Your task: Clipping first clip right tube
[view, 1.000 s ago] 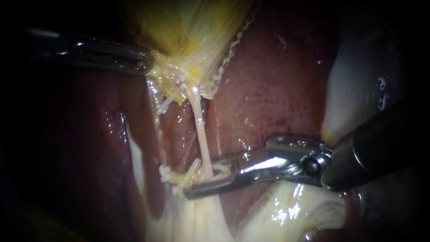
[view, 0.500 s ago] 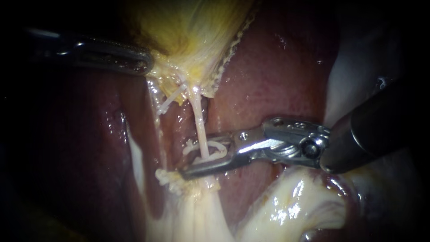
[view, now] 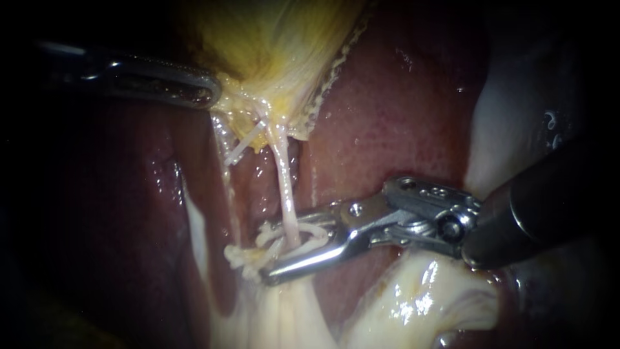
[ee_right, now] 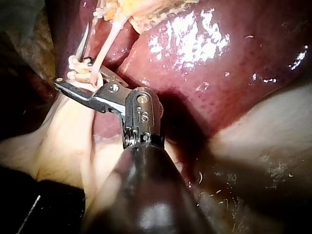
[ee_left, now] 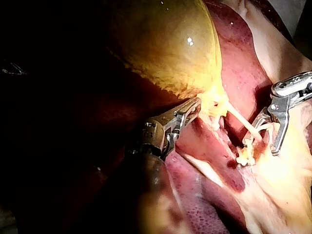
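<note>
Jaws of the thin, shiny metal right instrument (view: 284, 252): standing apart, but holding a small, white, curved plastic clip (view: 311, 231) from both sides. Not squeezed flat yet. Reaches around the thin, pale pink right tube (view: 287, 194), with the stringy tube passing through the clip's open mouth. Sits low on the tube, just above the pale, shiny tissue (view: 278, 317), likely for a pinch far from the bag above. Looks like lining up before the squeeze.

Just beside the jaw tips, some small white knobbly bits (view: 245, 255); hard to tell what.

Higher up, the dark, shiny metal left instrument (view: 212, 94): jaws clamped on the bottom edge of the yellow, baggy gallbladder (view: 278, 45). Pulls it up and away, probably to keep the tube stretched straight and easy to reach. Behind it all, the dark red, wet liver (view: 394, 116).

Needs a slow, square squeeze next. Risks slipping off, or catching only part of the tube, if crooked.
</note>
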`<state>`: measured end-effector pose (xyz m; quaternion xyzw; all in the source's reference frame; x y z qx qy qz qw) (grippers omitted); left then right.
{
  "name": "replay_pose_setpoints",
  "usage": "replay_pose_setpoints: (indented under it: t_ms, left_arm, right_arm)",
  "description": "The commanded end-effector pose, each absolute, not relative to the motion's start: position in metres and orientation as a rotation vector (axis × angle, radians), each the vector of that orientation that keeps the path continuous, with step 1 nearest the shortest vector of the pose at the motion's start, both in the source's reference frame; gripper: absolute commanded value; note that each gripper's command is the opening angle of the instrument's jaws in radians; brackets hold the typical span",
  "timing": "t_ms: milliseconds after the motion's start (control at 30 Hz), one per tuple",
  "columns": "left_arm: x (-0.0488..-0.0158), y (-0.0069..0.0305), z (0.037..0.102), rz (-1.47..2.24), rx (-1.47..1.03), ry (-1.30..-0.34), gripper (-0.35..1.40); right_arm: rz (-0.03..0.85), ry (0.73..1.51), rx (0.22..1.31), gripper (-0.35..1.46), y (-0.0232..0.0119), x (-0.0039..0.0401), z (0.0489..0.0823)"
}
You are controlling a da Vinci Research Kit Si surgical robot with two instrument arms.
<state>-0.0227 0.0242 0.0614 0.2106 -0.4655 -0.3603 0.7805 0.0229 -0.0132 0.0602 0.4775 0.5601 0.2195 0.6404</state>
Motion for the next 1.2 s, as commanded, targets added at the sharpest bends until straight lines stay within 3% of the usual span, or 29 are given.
replay_pose_setpoints:
  t_ms: [33,833,1200]
  left_arm:
    - [-0.0227,0.0242,0.0613,-0.778,0.455,-1.006,-0.35]
    - [-0.0227,0.0242,0.0616,-0.782,0.458,-1.002,-0.35]
    - [-0.0227,0.0241,0.0617,-0.781,0.457,-0.999,-0.35]
  right_arm:
    - [0.491,1.276,1.099,0.48,-0.0134,0.0229,0.0600]
    - [0.483,1.275,1.100,0.24,-0.0141,0.0230,0.0597]
    - [0.510,1.197,1.083,-0.08,-0.0141,0.0225,0.0596]
